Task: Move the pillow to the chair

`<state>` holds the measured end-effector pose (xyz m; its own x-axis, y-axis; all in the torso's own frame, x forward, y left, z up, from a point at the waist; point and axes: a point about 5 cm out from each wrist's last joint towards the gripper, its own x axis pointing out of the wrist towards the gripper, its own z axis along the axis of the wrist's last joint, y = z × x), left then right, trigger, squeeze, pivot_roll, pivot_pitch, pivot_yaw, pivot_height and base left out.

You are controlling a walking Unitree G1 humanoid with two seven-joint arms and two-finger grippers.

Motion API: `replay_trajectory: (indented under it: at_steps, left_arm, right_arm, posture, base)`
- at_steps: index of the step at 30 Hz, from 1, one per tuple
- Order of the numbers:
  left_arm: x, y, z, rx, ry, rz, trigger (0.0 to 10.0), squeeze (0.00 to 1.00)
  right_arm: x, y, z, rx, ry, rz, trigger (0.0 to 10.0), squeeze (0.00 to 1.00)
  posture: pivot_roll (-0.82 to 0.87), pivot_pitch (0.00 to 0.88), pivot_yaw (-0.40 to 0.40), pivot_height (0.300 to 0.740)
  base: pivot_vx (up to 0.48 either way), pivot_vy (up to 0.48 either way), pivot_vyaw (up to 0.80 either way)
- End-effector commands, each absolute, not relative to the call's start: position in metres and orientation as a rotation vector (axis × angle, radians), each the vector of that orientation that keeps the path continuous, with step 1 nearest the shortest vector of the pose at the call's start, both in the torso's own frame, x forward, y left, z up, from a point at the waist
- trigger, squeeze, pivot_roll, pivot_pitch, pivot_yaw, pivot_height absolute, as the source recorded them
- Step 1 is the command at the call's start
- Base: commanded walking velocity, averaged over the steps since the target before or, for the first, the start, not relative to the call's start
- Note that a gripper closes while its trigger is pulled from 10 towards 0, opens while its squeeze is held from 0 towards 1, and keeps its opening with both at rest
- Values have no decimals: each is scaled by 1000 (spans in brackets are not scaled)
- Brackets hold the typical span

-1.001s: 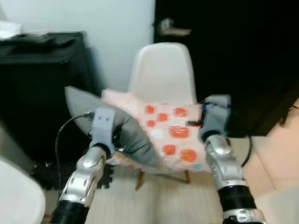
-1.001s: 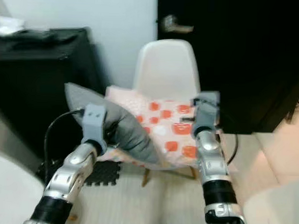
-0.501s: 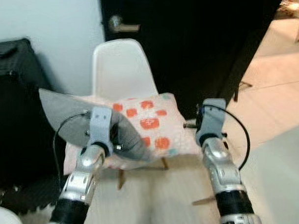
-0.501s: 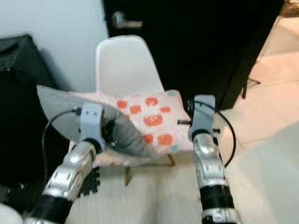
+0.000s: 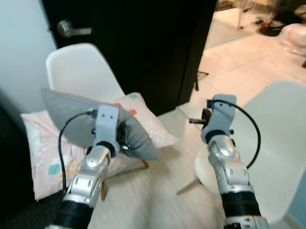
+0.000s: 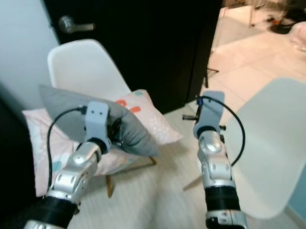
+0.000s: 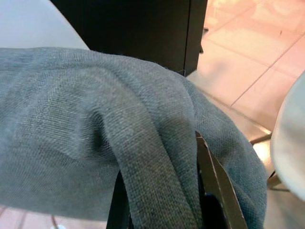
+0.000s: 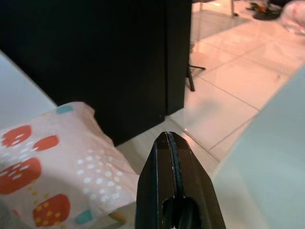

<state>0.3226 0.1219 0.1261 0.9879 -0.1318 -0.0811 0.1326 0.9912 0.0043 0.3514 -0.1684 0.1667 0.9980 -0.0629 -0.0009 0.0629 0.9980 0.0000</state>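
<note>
Pinching the grey pillow (image 5: 87,123) tight, the left gripper (image 7: 162,200) carries it toward the chair (image 5: 272,149); the right gripper (image 8: 170,157) is shut, empty.

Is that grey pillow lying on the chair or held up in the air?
Held up. The left gripper pinches a fold of the grey pillow, above the patterned pillow on the chair.

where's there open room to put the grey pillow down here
The seat of the white chair on the right is bare, beside the right gripper. The other white chair is crowded: a patterned pillow covers its seat. The left gripper holds the grey pillow above it.
</note>
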Motion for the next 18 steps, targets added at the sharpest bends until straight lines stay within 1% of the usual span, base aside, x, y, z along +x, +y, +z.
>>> replay_trajectory:
  at_steps: [1,3,7,11,12,13,15,18]
  left_arm:
    - [327,120,152,8,-41,-148,10000,0]
    - [329,119,156,31,-66,-179,10000,0]
    - [332,121,165,41,-87,-179,10000,0]
    - [334,121,171,46,-107,-185,10000,0]
    - [339,120,185,62,-149,-190,10000,0]
    - [339,120,185,62,-149,-190,10000,0]
    - [345,120,203,48,-203,-186,10000,0]
    - [347,120,206,40,-212,-184,10000,0]
  right_arm:
    - [352,-172,172,16,-30,-74,10000,0]
    - [354,-176,181,33,-69,-96,10000,0]
    - [358,-180,194,29,-117,-106,10000,0]
    - [359,-182,200,20,-142,-108,10000,0]
    - [360,-184,205,20,-157,-111,10000,0]
    - [360,-184,205,20,-157,-111,10000,0]
    - [362,-183,216,18,-200,-110,10000,0]
    - [362,-183,219,17,-215,-110,10000,0]
  posture:
    - [30,95,73,740]
    - [38,83,74,740]
    - [27,77,92,740]
    - [29,73,85,740]
    - [45,60,91,740]
    - [45,60,91,740]
    - [34,51,89,740]
    - [36,52,87,740]
  base:
    - [0,0,-800]
    - [0,0,-800]
    - [0,0,-800]
    - [0,0,-800]
    - [0,0,-800]
    - [0,0,-800]
    - [0,0,-800]
    - [0,0,-800]
